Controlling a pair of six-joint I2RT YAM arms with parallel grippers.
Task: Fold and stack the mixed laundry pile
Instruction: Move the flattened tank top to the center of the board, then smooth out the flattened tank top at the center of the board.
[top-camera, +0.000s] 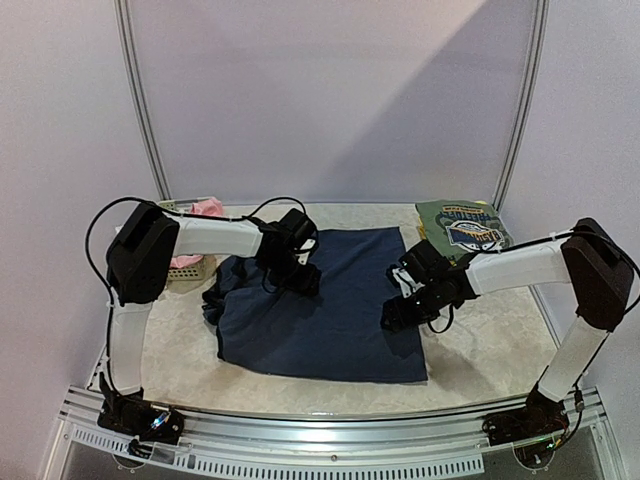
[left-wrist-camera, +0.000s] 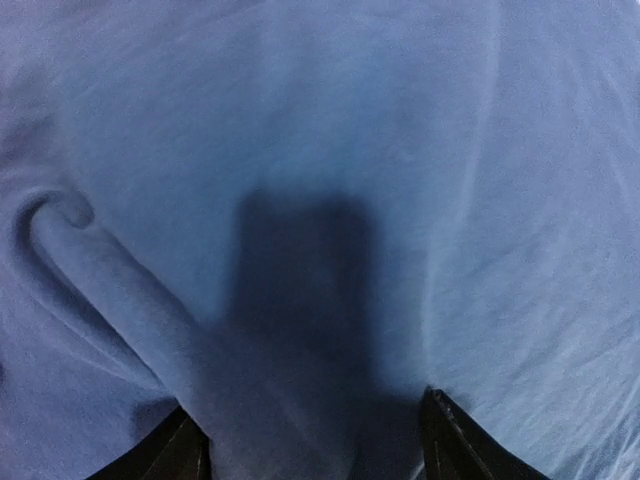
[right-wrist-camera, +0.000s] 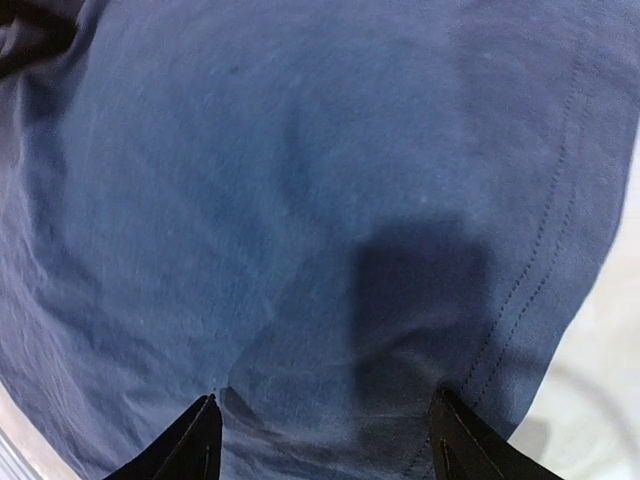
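- Navy garment lies spread flat mid-table.
- Right gripper, claw spread, sits at its right hem.
- Left gripper, claw spread, straddles a fabric ridge.
- Folded printed tee far right; pink piece by basket.

The overhead view is evenly and softly lit, fairly bright. A diagonal edge splits the far wall, with the left part paler and the right part in shade. Both arms throw faint, diffuse shadows on the table, and the navy cloth reads dark with little fold detail. There is no glare.

The left wrist view is blurred and washed pale blue, with a dark block of shadow at its middle. The left gripper shows only as soft black wedges.

The right wrist view is sharper, and stitching shows at the right. A shadow lies just beyond the right gripper, and the bare tabletop at the right edge is nearly blown out.
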